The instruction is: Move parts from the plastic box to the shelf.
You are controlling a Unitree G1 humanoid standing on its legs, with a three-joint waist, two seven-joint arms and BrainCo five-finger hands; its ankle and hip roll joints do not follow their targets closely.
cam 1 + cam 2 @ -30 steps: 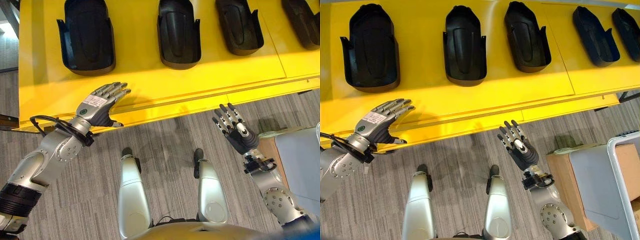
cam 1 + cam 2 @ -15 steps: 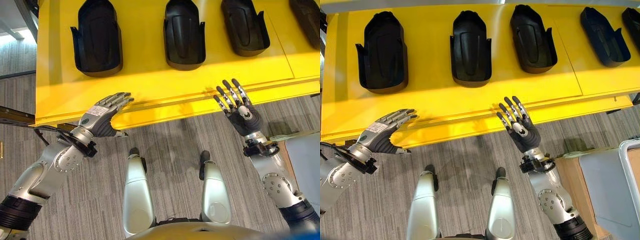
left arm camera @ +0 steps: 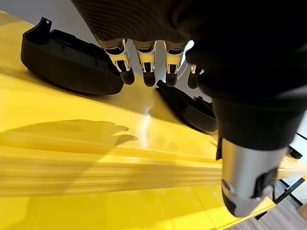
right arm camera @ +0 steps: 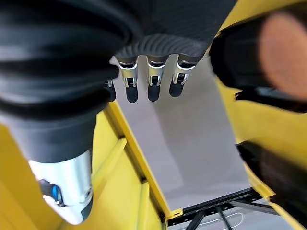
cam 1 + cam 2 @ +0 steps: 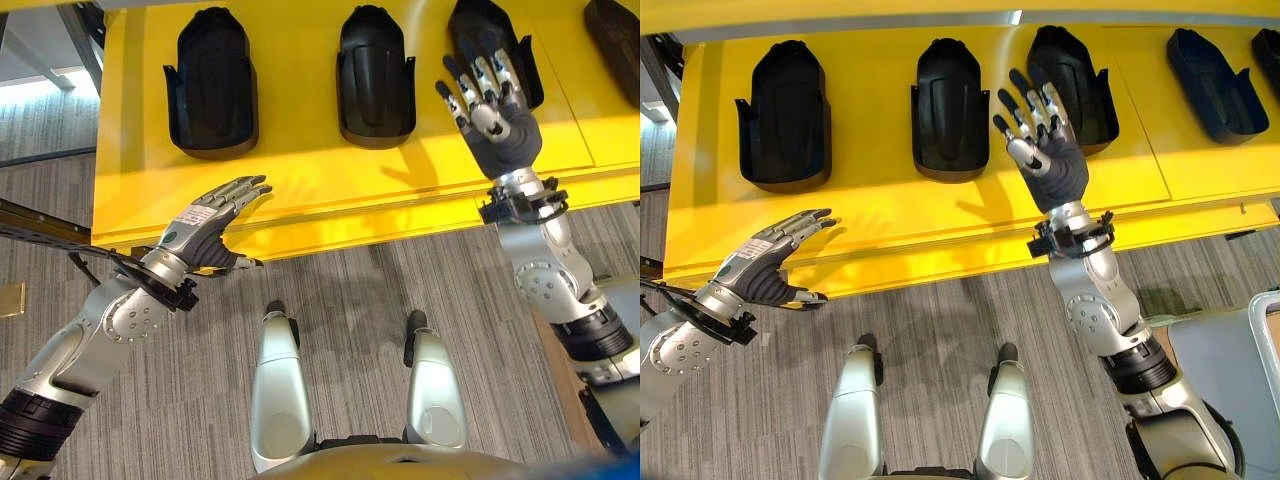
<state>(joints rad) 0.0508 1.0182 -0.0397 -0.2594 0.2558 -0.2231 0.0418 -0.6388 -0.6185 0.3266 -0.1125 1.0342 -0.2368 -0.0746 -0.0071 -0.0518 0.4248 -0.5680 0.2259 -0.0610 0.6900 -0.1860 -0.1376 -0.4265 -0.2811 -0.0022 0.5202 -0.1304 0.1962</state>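
Several black moulded parts lie in a row on the yellow shelf [image 5: 300, 175]: one at the left [image 5: 210, 80], one in the middle [image 5: 373, 75], a third [image 5: 1080, 60] and two more to the right [image 5: 1208, 68]. My right hand [image 5: 500, 125] is open, fingers spread, raised over the shelf and partly covering the third part. It holds nothing. My left hand [image 5: 200, 225] is open and empty at the shelf's front edge, below the left part. In the left wrist view its straight fingers [image 3: 144, 60] point toward two of the parts [image 3: 67, 57].
A grey box with a pale rim [image 5: 1260, 320] sits on the floor at the lower right, beside my right arm. Striped grey carpet [image 5: 340, 290] lies in front of the shelf. A dark rail [image 5: 40, 220] runs off the shelf's left end.
My right hand has risen from beside the shelf's front edge to above the shelf, over the third part. The camera has shifted. My left hand stays at the edge.
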